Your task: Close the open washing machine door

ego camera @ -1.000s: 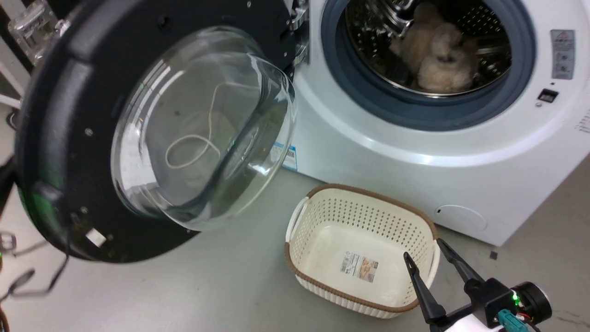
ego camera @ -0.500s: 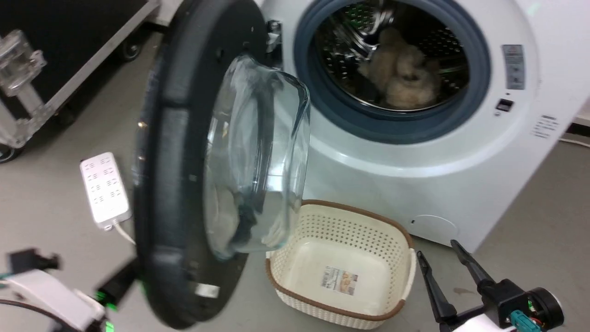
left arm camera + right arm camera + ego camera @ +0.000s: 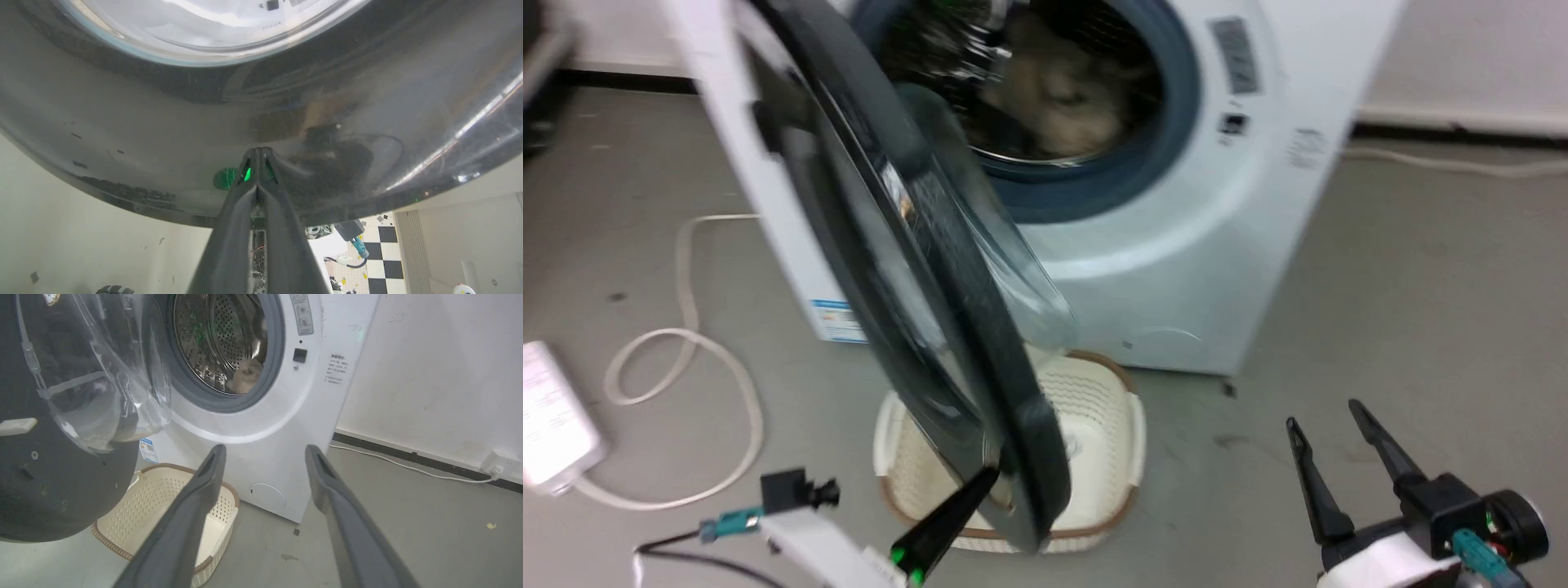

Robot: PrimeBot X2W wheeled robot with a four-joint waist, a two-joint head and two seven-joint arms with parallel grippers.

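Where my left gripper [image 3: 984, 480] reaches up from the lower left of the head view, its two dark fingers are pressed together with nothing between them. In the left wrist view their tips sit against the glossy black outer rim of the washing machine door [image 3: 882, 269], low on its free edge, with a green light reflected in the gloss beside them. My right gripper [image 3: 1323, 415] hangs at the lower right above the grey floor [image 3: 1380, 310], fingers spread wide and holding nothing, well apart from the door.

Just beyond my left fingers, the door stands partly open, swung out from the washer [image 3: 1176, 245] and seen nearly edge-on. Its clear glass bowl bulges toward the drum opening. A cream perforated laundry basket [image 3: 1131, 384] with a brown rim sits on the floor under the door's lower edge, close to the washer's front.

To the left lie a white power strip [image 3: 547, 425] and its looped cable [image 3: 686, 343]. Farther back, the grey rubber ring [image 3: 1094, 184] circles the steel drum [image 3: 947, 49], where a fluffy beige item [image 3: 1054, 106] lies.
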